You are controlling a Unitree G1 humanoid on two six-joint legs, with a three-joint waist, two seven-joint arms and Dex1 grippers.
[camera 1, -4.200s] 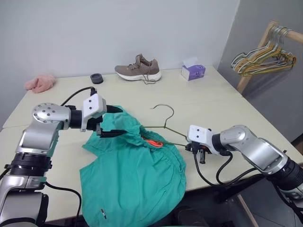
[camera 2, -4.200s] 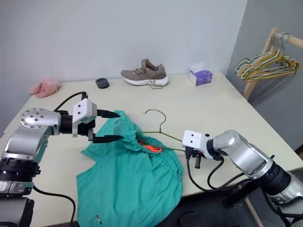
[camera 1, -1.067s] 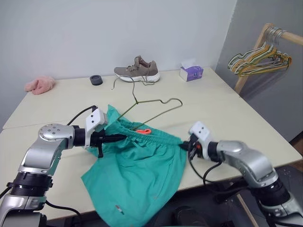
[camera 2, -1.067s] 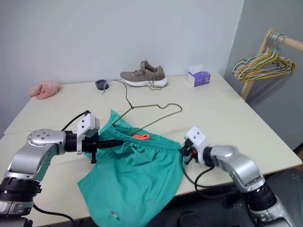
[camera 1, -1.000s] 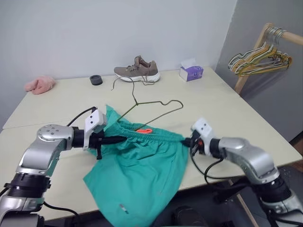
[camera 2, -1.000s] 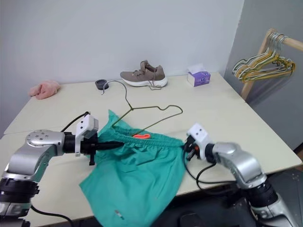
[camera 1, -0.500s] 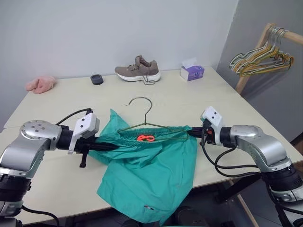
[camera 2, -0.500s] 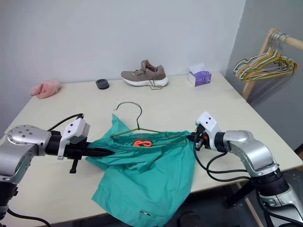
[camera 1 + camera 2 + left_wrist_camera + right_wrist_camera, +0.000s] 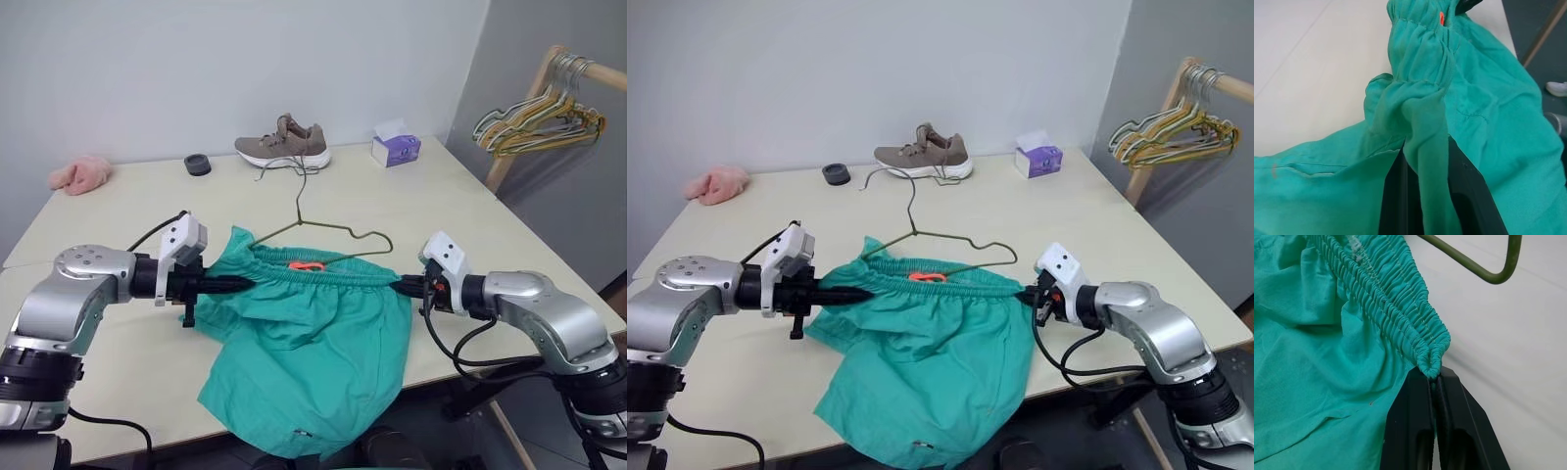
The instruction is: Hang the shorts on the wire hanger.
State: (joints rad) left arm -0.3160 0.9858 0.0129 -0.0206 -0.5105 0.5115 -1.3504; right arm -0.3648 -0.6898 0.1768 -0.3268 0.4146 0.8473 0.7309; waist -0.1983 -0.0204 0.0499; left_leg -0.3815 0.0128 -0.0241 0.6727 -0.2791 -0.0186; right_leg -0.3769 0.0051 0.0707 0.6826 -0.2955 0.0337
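In the head views, the shorts point(image 9: 313, 333) are stretched by the waistband between the 2 grippers above the front part of the table point(image 9: 460, 196), and the loose teal cloth hangs down over the table edge. The wire hanger point(image 9: 328, 230) lies just behind the waistband, with its hook toward the shoe point(image 9: 284, 147); I cannot tell if it passes inside the cloth. The right wrist view shows what the head views do not: the right gripper point(image 9: 1434, 379) is closed on the very end of the tightly gathered, ribbed elastic. The left wrist view shows the left gripper point(image 9: 1425, 161) clamped on a soft bunched fold of the waistband, with the small orange tag point(image 9: 1441, 18) beyond.
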